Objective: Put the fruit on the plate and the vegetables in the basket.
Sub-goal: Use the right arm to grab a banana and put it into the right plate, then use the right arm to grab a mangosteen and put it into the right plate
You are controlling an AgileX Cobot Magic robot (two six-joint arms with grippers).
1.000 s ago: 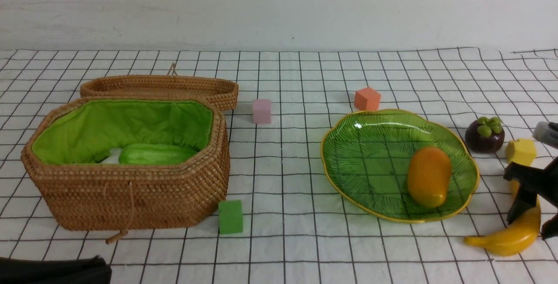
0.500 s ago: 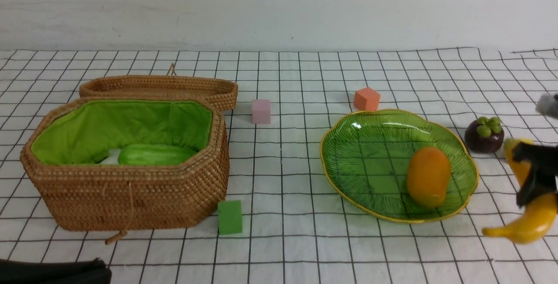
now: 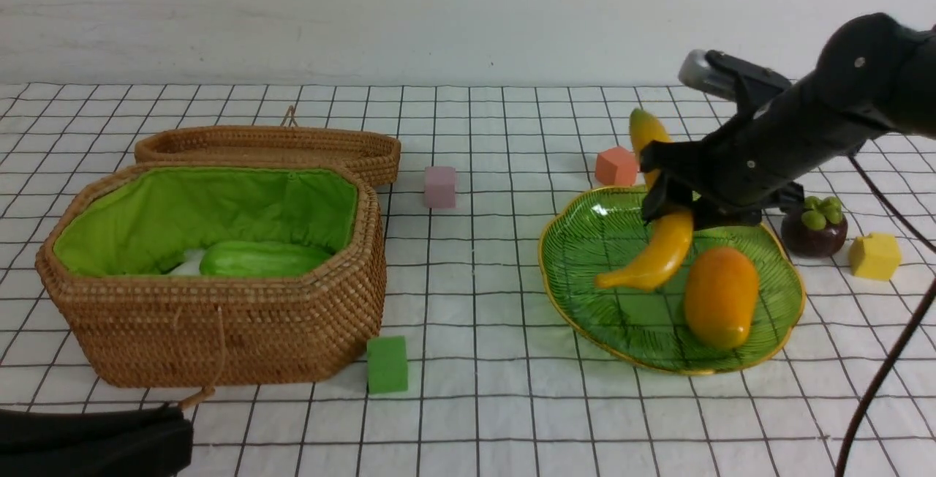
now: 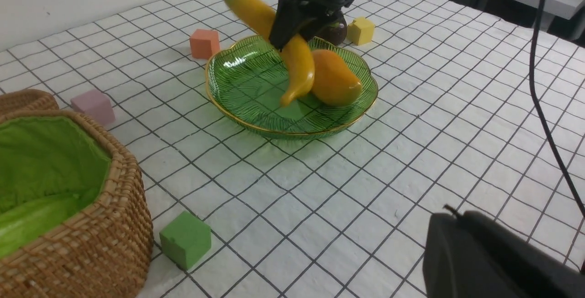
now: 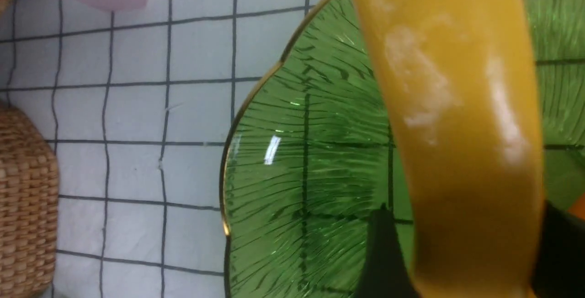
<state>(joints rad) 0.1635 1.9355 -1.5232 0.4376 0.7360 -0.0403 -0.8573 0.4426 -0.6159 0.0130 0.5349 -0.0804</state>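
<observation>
right tool (image 3: 667, 197) clamps shut across the middle of the banana (image 3: 662, 250), holding the long yellow fruit tilted over the plate (image 3: 578, 243). its lower tip points down toward the dish's centre and its upper end rises near the orange cube (image 3: 616, 166). whether the tip touches the glass cannot be told. the mango (image 3: 720, 298) lies on the plate just beside the banana, on the dish's right half. the mangosteen (image 3: 813, 227) sits on the checked counter (image 3: 475, 404) just outside the plate's right rim, with a yellow cube (image 3: 874, 255) near it. well apart to the left, the open basket (image 3: 219, 338) holds the light-green gourd (image 3: 259, 259) against its green lining, with a sliver of the white vegetable (image 3: 187, 265) beside it. its lid (image 3: 270, 146) lies behind. a pink cube (image 3: 439, 186) and a green cube (image 3: 387, 364) stand between basket and plate. the left tool (image 4: 493, 261) shows only as a dark shape at the frame's edge, high over the counter. how far it is open cannot be told.
</observation>
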